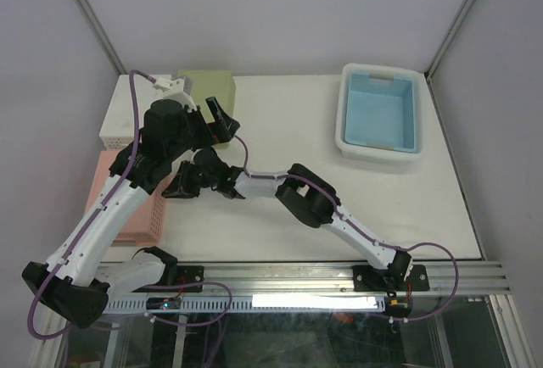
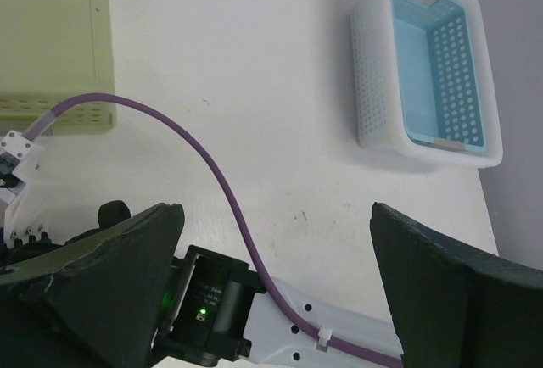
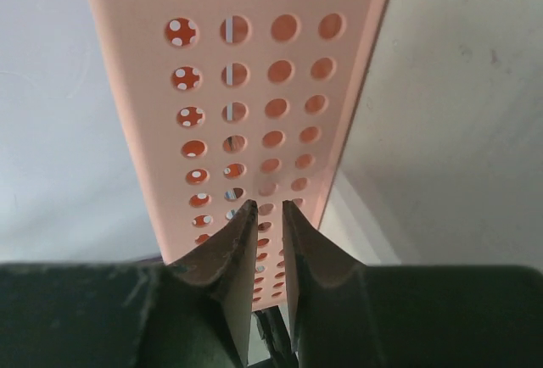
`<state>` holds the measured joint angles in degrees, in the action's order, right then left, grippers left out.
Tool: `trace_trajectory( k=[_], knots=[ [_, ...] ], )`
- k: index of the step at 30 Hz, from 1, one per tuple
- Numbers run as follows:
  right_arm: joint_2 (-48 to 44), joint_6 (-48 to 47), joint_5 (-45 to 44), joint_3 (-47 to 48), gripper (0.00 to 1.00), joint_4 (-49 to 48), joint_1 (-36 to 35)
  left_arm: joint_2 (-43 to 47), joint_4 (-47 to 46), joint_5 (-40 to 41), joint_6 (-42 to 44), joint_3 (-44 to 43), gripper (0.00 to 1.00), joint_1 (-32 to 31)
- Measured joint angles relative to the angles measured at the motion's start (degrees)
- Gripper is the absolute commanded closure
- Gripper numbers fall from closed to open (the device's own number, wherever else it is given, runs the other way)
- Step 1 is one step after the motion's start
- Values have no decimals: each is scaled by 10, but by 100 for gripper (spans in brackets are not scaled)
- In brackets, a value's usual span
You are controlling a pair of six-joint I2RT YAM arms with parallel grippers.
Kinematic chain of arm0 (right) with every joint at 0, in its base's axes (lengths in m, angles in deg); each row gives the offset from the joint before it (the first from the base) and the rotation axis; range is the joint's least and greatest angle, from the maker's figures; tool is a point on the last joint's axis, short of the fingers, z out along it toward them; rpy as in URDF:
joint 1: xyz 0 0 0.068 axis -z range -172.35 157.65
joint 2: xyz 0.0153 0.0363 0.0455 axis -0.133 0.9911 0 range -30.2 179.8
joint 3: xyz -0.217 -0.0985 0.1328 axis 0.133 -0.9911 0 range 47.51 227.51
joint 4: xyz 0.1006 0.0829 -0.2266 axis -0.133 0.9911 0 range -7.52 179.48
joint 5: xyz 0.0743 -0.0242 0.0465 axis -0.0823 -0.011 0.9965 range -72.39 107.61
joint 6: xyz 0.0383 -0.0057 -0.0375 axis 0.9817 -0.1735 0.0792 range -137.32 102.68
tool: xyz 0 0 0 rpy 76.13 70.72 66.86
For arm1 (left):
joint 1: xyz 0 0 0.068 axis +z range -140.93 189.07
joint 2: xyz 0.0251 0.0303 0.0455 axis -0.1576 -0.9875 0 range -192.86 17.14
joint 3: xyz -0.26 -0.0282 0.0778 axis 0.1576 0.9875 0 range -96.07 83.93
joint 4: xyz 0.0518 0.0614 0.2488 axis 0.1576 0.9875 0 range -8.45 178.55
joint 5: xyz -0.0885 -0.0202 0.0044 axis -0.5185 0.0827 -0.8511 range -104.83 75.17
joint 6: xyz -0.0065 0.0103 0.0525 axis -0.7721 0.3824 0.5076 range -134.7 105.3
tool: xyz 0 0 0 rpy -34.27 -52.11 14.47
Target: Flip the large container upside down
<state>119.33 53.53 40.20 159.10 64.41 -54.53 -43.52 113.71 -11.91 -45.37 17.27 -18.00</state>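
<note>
The large pink perforated basket point(image 1: 140, 215) lies at the table's left, partly under my left arm, with a plain face up. My right gripper point(image 1: 182, 183) reaches across to its right side. In the right wrist view the jaws point(image 3: 267, 207) stand almost together with a narrow gap, tips against the pink holed wall point(image 3: 254, 46). I cannot tell whether they pinch it. My left gripper point(image 1: 222, 122) hangs above the table near the green container, jaws wide apart and empty point(image 2: 276, 215).
A blue basket in a white one point(image 1: 339, 122) stands at the back right and also shows in the left wrist view point(image 2: 373, 71). A pale green container point(image 1: 208, 84) is at the back left, a white basket point(image 1: 114, 126) beside it. My right forearm point(image 2: 280, 309) crosses under the left gripper.
</note>
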Motion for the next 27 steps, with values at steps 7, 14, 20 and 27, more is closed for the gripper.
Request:
trace_trajectory(
  k=[7,14,20,27],
  knots=[
    [31,9,-2,42,77,7,-5,0,0,0,0,-3,1,0],
    [77,13,-1,125,77,25,-22,0,0,0,0,-4,1,0],
    [37,9,9,24,73,-15,-20,0,0,0,0,-4,1,0],
    [-207,-61,0,-314,62,-38,41,0,0,0,0,-7,1,0]
  ],
)
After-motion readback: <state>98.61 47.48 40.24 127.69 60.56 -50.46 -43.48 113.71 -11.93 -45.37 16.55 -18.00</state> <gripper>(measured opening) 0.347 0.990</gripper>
